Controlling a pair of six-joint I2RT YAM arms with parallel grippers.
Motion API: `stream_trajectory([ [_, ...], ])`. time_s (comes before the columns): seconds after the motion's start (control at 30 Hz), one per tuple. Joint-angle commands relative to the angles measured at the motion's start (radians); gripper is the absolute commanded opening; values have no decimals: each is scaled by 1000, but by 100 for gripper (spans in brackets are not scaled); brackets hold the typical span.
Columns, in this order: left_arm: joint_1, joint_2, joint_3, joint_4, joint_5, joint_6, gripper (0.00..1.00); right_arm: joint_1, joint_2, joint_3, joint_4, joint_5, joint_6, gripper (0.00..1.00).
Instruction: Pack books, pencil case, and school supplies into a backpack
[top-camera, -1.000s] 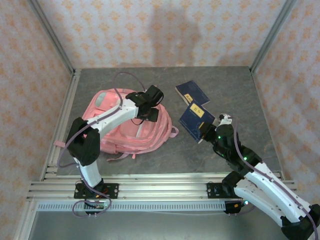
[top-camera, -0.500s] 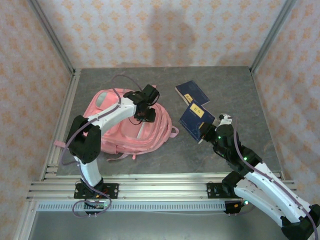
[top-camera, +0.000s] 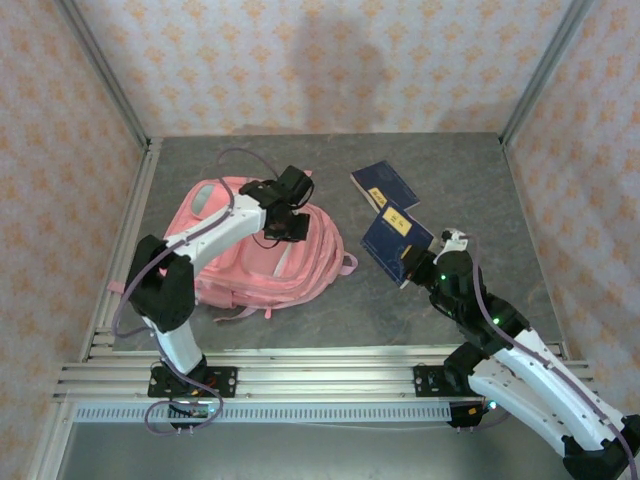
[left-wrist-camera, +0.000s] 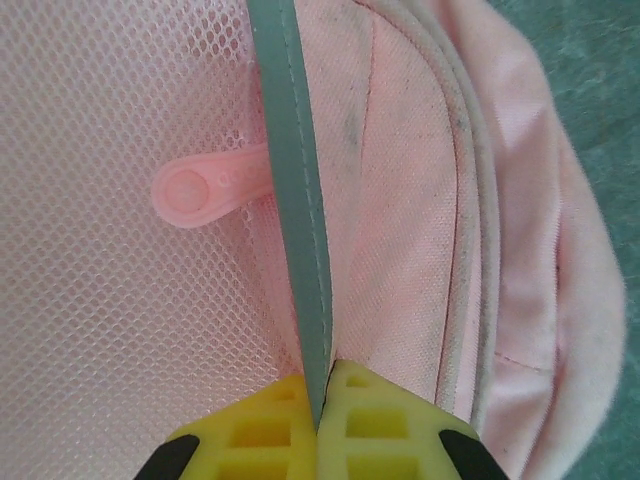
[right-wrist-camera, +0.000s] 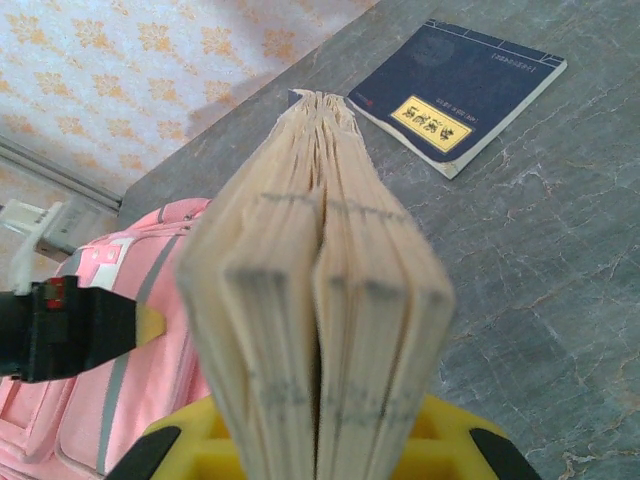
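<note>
The left gripper (left-wrist-camera: 318, 405) has pinched the backpack's (top-camera: 250, 272) mint trim (left-wrist-camera: 295, 200); right gripper (right-wrist-camera: 318, 445) still clamps one book.

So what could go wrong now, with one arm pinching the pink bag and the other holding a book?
The left gripper pinches only the thin grey-green trim strip of the pink fabric backpack; pulled, it might slip free. The right gripper holds the navy book by one edge, pages splitting apart, so it may sag or slide out.

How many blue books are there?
2. One blue book lies flat on the table toward the back; the right claw holds a second blue book. More may be hidden in the pink backpack.
</note>
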Motion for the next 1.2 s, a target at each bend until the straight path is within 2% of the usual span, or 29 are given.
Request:
stream_trajectory([
  [0.0,7,-72,24,-63,52,36,0,-5,-12,37,22,30,-18,0],
  [0.5,30,-188,173,-181,146,75,0,-8,-5,47,26,-18,-14,0],
  [0.8,54,-225,243,-216,196,111,0,-17,7,56,58,-150,-22,0],
  [0.87,66,-232,250,-218,213,118,0,-35,16,55,81,-229,-2,0],
  [1.03,89,-240,277,-224,269,133,0,-131,79,49,202,-567,125,0],
  [1.17,97,-242,284,-218,293,135,0,-199,105,36,269,-705,216,0],
])
